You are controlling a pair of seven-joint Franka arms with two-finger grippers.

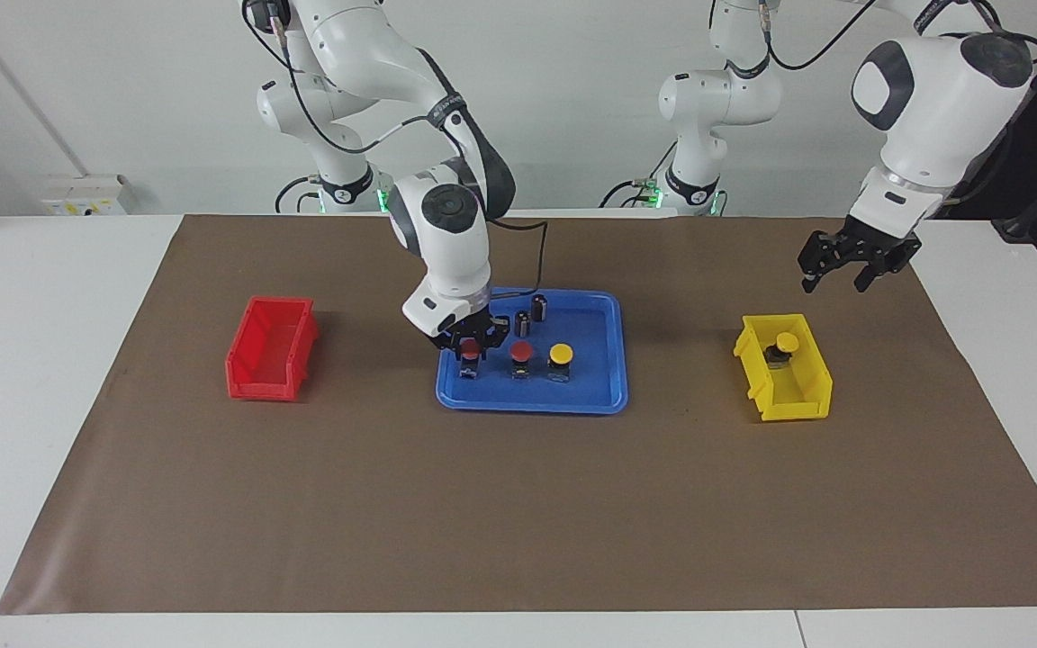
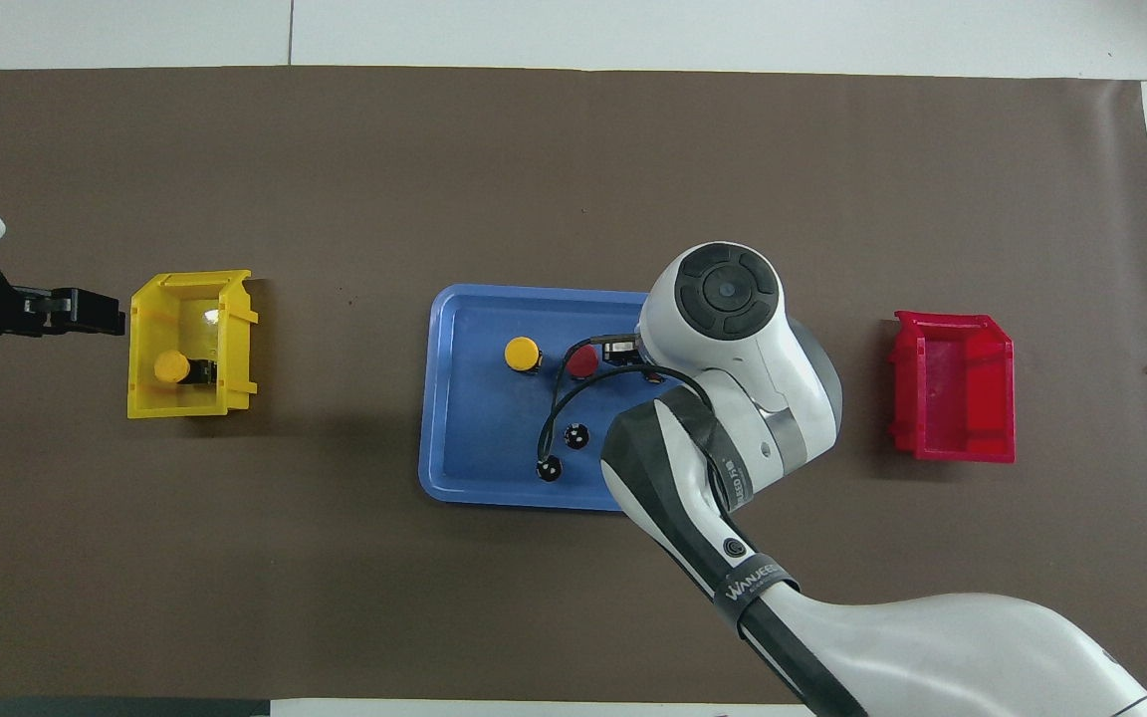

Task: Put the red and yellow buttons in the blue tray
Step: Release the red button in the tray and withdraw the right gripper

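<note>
the blue tray (image 1: 613,360) looks like smooth moulded plastic with a slight sheen on its rim. the red bin (image 1: 268,349) and the yellow bin (image 1: 789,382) are glossy plastic too, the yellow one catching a bright glint inside in the overhead view. the button caps, red (image 1: 521,351) and yellow (image 1: 560,352), look smooth. a matt brown sheet (image 1: 518,504), paper-like and flat, covers the white, smooth counter (image 1: 50,360). the arm shells (image 2: 733,329) are glossy white plastic; the left pincer (image 1: 850,262) is matt black.
</note>
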